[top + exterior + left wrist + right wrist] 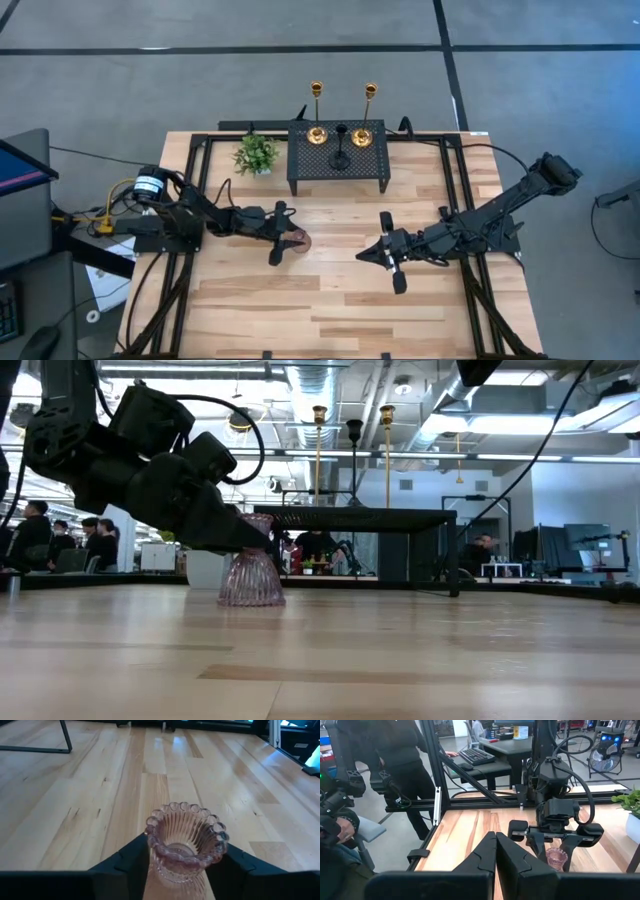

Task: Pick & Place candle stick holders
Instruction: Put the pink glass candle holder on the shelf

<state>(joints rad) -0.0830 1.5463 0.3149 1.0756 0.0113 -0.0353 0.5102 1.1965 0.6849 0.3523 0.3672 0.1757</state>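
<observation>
A squat pinkish ribbed glass candle holder (298,241) stands on the wooden table a little left of centre. My left gripper (288,238) is closing on it; the holder also shows in the left wrist view (186,840) and the low view (251,575). Two gold thin-stemmed holders (316,128) (365,130) and a black stemmed one (341,152) stand on the black mesh stand (338,160) at the far edge. My right gripper (366,256) hovers right of centre, shut and empty; its fingers (495,851) lie together. My left gripper has the pinkish holder's ribbed wall just below its beaded rim (150,851) between its two fingers, one on each side. The fingers come level from the table's left. The holder stands upright with its flared base (250,598) on the table.
A small green potted plant (256,153) stands left of the mesh stand. Black frame rails (196,200) run along the table's sides. Bare wood lies between the two grippers and toward the near edge. People and desks show beyond the table.
</observation>
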